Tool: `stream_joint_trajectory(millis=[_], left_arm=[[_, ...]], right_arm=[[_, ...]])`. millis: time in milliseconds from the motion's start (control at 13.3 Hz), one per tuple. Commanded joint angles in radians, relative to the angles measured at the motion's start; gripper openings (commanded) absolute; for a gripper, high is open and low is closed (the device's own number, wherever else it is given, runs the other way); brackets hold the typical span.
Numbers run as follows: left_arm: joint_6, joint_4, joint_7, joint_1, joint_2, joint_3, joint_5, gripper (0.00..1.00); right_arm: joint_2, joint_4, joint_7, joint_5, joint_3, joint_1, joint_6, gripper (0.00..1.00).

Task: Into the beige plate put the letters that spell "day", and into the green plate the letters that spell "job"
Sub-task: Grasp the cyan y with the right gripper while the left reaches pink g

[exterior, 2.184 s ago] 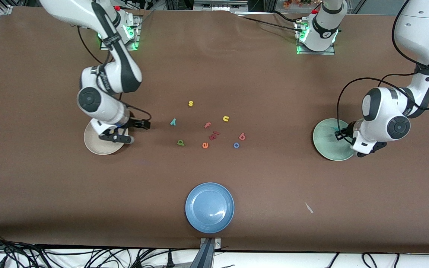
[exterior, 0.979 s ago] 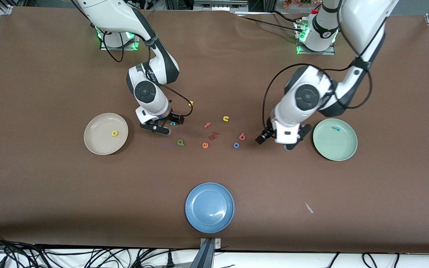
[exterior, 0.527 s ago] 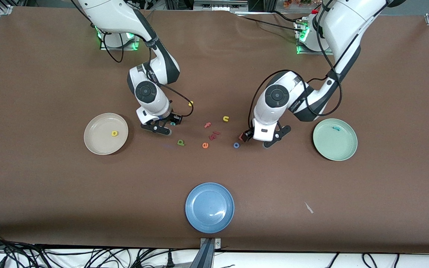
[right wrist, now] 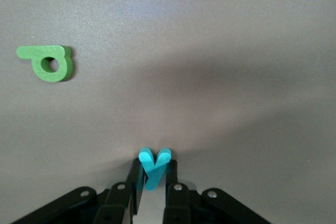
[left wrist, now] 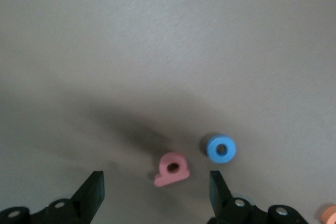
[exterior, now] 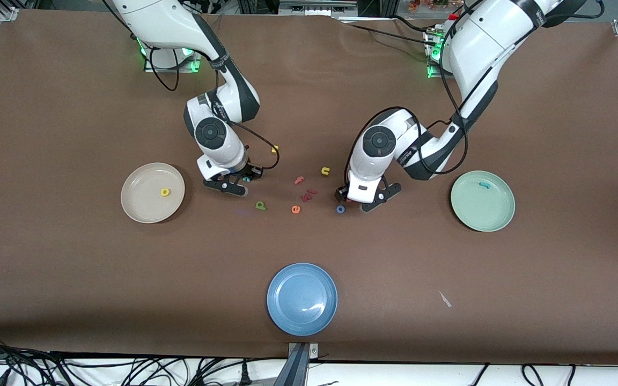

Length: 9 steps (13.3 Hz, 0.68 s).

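My right gripper [exterior: 247,180] is down at the table, shut on the teal y [right wrist: 154,167], which stands pinched between its fingertips [right wrist: 137,174]. The green a [right wrist: 47,62] [exterior: 260,205] lies nearer the front camera than that hand. My left gripper [left wrist: 156,190] [exterior: 343,194] hangs low and open, with the pink b [left wrist: 172,168] lying flat between its fingers without touching them. The blue o [left wrist: 221,149] [exterior: 340,209] lies just beside the b. The yellow d [exterior: 165,192] rests in the beige plate [exterior: 142,206]. The teal j [exterior: 484,185] rests in the green plate [exterior: 480,214].
Loose letters lie between the two hands: an orange e [exterior: 295,209], a pink f [exterior: 299,180], a yellow u [exterior: 325,171], a yellow s [exterior: 275,149] and dark red pieces [exterior: 308,195]. A blue plate [exterior: 302,298] sits near the front edge.
My right gripper has shut on the teal y. The left arm has swung from beside the green plate toward the middle and come over the pink b.
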Motion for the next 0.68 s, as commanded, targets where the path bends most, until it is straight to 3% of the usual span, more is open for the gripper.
stream_joint_trajectory(millis=[0,151,301,603], left_arm=[[-0.001,0.060,-0.018,-0.018,0.055,0.006,0.062,0.79],[-0.001,0.060,-0.018,-0.020,0.064,0.006,0.069,0.71],[-0.001,0.060,-0.020,-0.020,0.067,0.006,0.069,0.71],[-0.001,0.060,-0.020,-0.032,0.080,0.007,0.067,0.66]], right_arm=[[0.012,0.041,0.002,0.011,-0.006,0.000,-0.014,0.04],[-0.002,0.081,-0.006,0.008,-0.021,-0.004,-0.101,0.02],[-0.033,0.097,-0.038,-0.002,-0.056,-0.003,-0.164,0.02],[-0.105,0.085,-0.262,-0.005,-0.171,-0.001,-0.287,0.02]])
